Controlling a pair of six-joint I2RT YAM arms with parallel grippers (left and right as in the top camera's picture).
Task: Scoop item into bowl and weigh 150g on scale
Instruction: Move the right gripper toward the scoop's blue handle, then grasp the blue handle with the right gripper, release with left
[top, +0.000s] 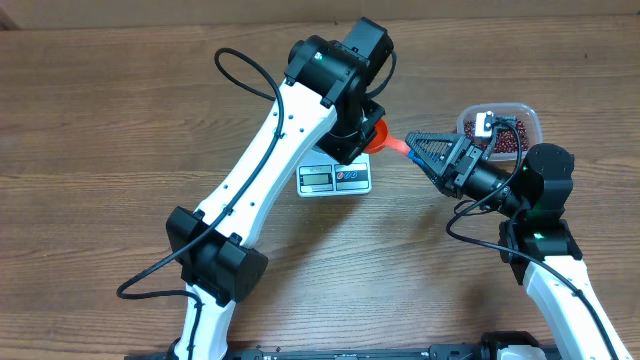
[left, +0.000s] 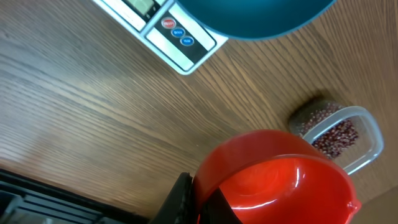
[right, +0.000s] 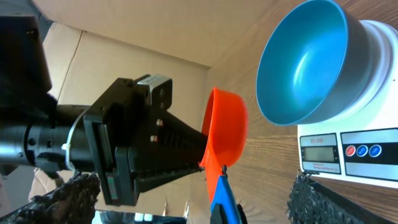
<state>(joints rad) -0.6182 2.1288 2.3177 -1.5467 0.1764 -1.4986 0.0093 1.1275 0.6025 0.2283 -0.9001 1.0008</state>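
Holding an orange-red scoop (right: 227, 124) by its cup, the left gripper (right: 196, 148) has its fingers clenched on it. The scoop hangs just beside the blue bowl (right: 305, 62), between the bowl and the right gripper (top: 418, 150). The scoop's blue handle (right: 225, 202) points towards the right gripper, whose fingers (right: 68, 199) are spread wide on either side of the handle; no contact with it is visible.

Bowl: sits on the white scale (right: 348, 152), covering the platform. The scale's display and round buttons are exposed along the front edge.

Obstruction: from overhead, the left arm's wrist covers the bowl and most of the scale, so only the scale's front strip shows there.

Beans (left: 336, 134): dark red, lying in a clear plastic tub (left: 373, 134) on the wooden table (left: 93, 93). The tub is off to the right of the scale, apart from it and behind the right gripper in the overhead view.

Surroundings: a cardboard panel (right: 124, 56) stands behind the left arm in the right wrist view.
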